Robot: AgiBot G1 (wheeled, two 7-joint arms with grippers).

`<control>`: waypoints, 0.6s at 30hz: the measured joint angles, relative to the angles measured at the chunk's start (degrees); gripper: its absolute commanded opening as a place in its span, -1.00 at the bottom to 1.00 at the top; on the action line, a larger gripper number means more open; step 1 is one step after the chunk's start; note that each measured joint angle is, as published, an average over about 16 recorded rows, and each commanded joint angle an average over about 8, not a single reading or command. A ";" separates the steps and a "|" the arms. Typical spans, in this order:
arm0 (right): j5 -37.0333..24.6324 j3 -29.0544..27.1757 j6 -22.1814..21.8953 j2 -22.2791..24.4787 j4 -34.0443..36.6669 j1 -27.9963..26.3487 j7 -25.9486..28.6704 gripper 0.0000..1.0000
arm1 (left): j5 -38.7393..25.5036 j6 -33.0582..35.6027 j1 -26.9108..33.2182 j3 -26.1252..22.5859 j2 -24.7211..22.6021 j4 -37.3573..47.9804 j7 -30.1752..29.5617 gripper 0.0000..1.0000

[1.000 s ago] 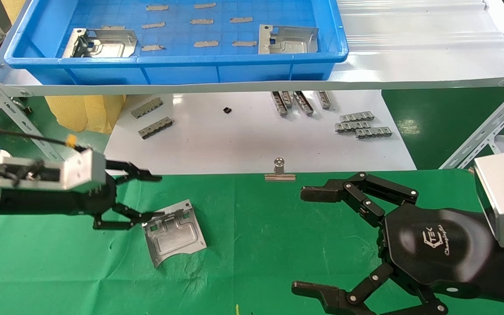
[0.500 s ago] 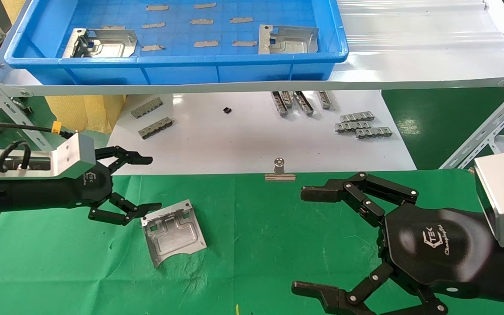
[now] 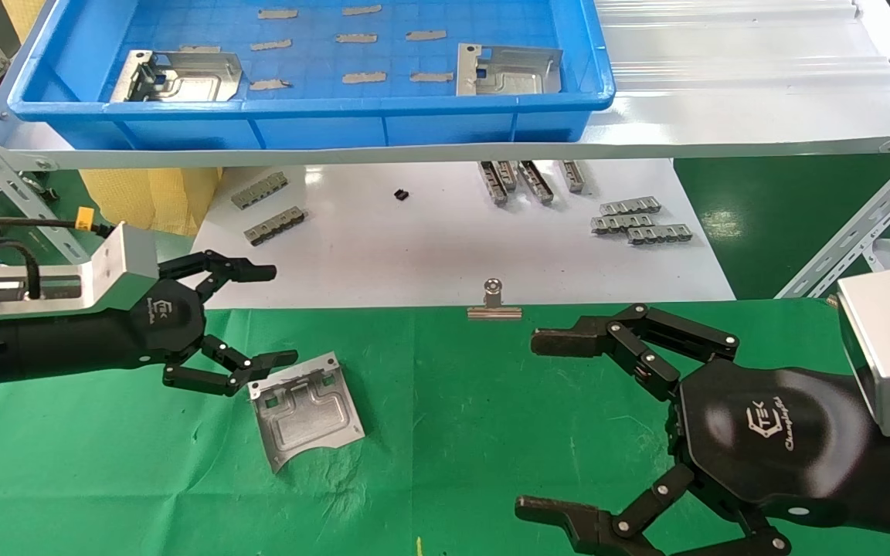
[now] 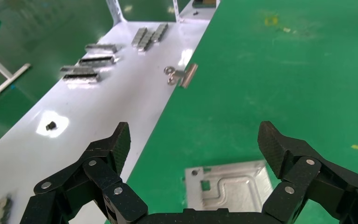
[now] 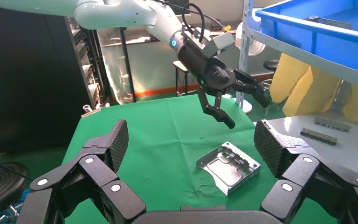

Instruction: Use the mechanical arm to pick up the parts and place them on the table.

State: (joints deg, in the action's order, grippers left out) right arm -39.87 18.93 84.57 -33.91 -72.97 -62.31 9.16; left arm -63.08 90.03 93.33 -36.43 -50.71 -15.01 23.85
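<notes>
Head view, left gripper (image 3: 259, 315): you see its fingers spread wide and empty, above the far-left part of the table (image 3: 491, 432).
Head view, part (image 3: 307, 410): flat on the green cloth, just beside the lower fingertip.
Head view, tray (image 3: 314, 116): two more parts inside, on the shelf.
Head view, right gripper (image 3: 549, 421): spread wide, empty, parked low right.
Left wrist view: your open fingers (image 4: 116, 144) frame the part (image 4: 228, 185) below.
Right wrist view: the part (image 5: 228, 167) lies apart beneath the left gripper (image 5: 244, 105).
</notes>
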 measured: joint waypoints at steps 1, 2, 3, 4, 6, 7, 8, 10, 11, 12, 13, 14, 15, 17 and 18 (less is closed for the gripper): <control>0.00 0.00 0.00 0.00 0.00 0.00 0.00 1.00 | 0.45 -0.09 -0.68 0.44 0.34 -1.25 -0.74 1.00; 0.00 0.00 0.00 0.00 0.00 0.00 0.00 1.00 | 0.91 -0.19 -1.36 0.87 0.67 -2.50 -1.48 1.00; 0.00 0.00 0.00 0.00 0.00 0.00 0.00 1.00 | 1.37 -0.28 -2.05 1.32 1.01 -3.78 -2.23 1.00; 0.00 0.01 0.00 0.00 0.00 0.00 0.00 1.00 | 1.82 -0.37 -2.73 1.75 1.35 -5.03 -2.97 1.00; 0.01 0.01 0.00 0.00 0.00 0.00 0.00 1.00 | 2.74 -0.56 -4.10 2.63 2.02 -7.55 -4.46 1.00; 0.01 0.01 0.00 0.00 0.00 0.00 -0.01 1.00 | 3.19 -0.65 -4.78 3.07 2.36 -8.81 -5.20 1.00; 0.01 0.01 0.00 0.00 0.00 0.00 -0.01 1.00 | 3.64 -0.74 -5.46 3.50 2.70 -10.06 -5.94 1.00; 0.01 0.01 0.00 0.00 0.00 -0.01 -0.01 1.00 | 4.56 -0.93 -6.82 4.38 3.37 -12.58 -7.43 1.00; 0.01 0.02 0.00 0.00 0.00 -0.01 -0.01 1.00 | 5.01 -1.02 -7.50 4.82 3.71 -13.83 -8.17 1.00; 0.01 0.02 0.00 0.01 0.00 -0.01 -0.01 1.00 | 5.47 -1.12 -8.19 5.26 4.05 -15.11 -8.93 1.00; 0.01 0.02 0.00 0.01 0.00 -0.01 -0.01 1.00 | 5.93 -1.21 -8.87 5.70 4.38 -16.36 -9.67 1.00; 0.01 0.02 -0.01 0.01 0.00 -0.01 -0.01 1.00 | 6.38 -1.30 -9.55 6.14 4.72 -17.61 -10.41 1.00; 0.01 0.02 -0.01 0.01 0.00 -0.01 -0.01 1.00 | 6.84 -1.40 -10.24 6.58 5.06 -18.89 -11.16 1.00; 0.02 0.02 -0.01 0.01 0.00 -0.01 -0.01 1.00 | 7.75 -1.58 -11.60 7.45 5.73 -21.39 -12.64 1.00; 0.02 0.03 -0.01 0.01 0.00 -0.01 -0.01 1.00 | 8.21 -1.68 -12.30 7.90 6.07 -22.67 -13.39 1.00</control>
State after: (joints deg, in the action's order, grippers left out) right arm -39.85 18.95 84.56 -33.90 -72.97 -62.32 9.15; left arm -54.86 88.35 81.04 -28.53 -44.64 -37.68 10.46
